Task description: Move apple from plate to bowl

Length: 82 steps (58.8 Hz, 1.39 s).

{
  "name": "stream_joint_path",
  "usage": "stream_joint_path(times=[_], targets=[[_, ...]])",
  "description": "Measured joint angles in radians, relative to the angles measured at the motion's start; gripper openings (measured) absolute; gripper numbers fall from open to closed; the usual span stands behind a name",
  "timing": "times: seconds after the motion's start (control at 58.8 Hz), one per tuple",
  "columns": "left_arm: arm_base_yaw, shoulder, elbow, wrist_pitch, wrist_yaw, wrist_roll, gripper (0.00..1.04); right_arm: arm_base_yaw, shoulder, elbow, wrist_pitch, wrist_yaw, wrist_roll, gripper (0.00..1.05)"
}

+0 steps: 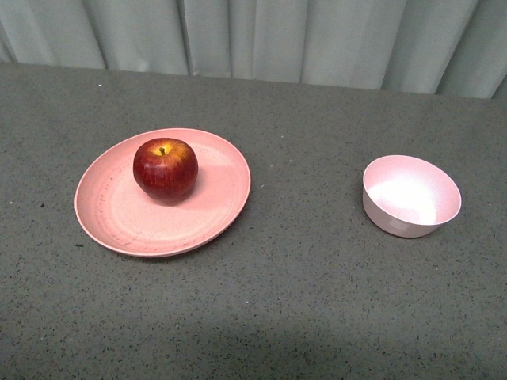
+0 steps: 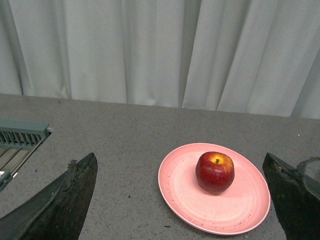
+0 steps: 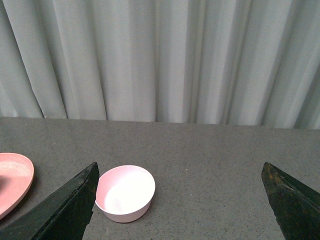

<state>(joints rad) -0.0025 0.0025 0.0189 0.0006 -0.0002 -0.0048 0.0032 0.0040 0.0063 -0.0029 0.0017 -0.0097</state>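
On the left of the grey worktop (image 1: 301, 301), the apple (image 1: 165, 169) sits stem-up on the plate (image 1: 119, 222), toward its far side. The left fingers (image 2: 65, 205) are spread wide and hold nothing, clear of both apple and plate. Well apart to the right, the bowl (image 1: 392, 223) stands upright. The right fingers (image 3: 65, 210) are likewise spread wide, gripping nothing.
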Motion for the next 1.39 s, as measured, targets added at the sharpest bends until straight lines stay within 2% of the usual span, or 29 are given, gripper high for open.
stream_joint_path(times=[1.02, 1.139, 1.224, 1.326, 1.394], targets=[[0.000, 0.000, 0.000, 0.000, 0.000, 0.000, 0.98, 0.000, 0.000, 0.000, 0.000, 0.000, 0.000, 0.95], [0.000, 0.000, 0.000, 0.000, 0.000, 0.000, 0.98, 0.037, 0.073, 0.031, -0.082, 0.086, -0.063, 0.95], [0.000, 0.000, 0.000, 0.000, 0.000, 0.000, 0.98, 0.054, 0.174, 0.042, -0.023, 0.067, -0.097, 0.95], [0.000, 0.000, 0.000, 0.000, 0.000, 0.000, 0.98, 0.063, 0.488, 0.117, 0.190, 0.007, -0.125, 0.95], [0.000, 0.000, 0.000, 0.000, 0.000, 0.000, 0.98, 0.076, 0.648, 0.165, 0.261, -0.022, -0.146, 0.95]])
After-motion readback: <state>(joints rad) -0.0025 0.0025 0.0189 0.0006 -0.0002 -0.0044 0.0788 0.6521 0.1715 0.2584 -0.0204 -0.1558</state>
